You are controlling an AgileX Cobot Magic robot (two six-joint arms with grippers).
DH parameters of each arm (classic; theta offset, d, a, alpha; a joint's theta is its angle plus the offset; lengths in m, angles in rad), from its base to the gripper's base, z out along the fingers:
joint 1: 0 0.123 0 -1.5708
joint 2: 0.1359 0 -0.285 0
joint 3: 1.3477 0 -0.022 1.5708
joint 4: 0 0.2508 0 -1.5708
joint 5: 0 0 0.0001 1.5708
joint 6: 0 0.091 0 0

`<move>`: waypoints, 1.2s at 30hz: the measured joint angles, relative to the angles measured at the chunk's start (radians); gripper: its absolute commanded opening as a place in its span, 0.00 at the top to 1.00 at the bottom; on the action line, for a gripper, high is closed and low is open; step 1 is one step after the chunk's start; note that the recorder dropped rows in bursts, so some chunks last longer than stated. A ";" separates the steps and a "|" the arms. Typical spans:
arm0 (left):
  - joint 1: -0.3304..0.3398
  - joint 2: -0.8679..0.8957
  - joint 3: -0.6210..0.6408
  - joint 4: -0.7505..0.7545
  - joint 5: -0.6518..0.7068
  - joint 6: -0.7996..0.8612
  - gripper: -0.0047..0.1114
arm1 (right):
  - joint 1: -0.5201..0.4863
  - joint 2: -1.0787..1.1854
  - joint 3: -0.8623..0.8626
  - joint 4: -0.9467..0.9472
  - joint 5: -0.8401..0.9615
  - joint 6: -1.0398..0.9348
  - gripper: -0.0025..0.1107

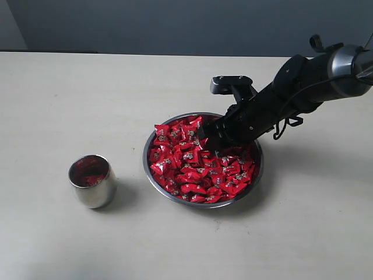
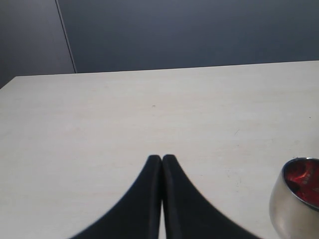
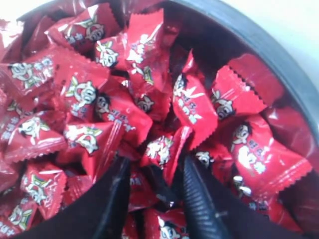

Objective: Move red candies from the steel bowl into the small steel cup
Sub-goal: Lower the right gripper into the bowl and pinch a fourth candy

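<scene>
Just right of frame centre, the right gripper (image 1: 210, 139), jaws parted among the red candies (image 1: 186, 166) in the steel bowl (image 1: 145, 163), should close squarely on a single one.

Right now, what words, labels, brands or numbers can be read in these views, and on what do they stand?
No text can be quoted.
On the red candies: a white-and-dark printed mark with small characters on each wrapper, too blurred to read.
On the steel bowl and the small steel cup: no lettering visible.
</scene>
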 measured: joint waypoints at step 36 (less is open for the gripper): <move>0.000 0.000 0.000 0.000 0.000 0.000 0.96 | 0.008 -0.053 0.000 -0.019 -0.059 0.021 0.99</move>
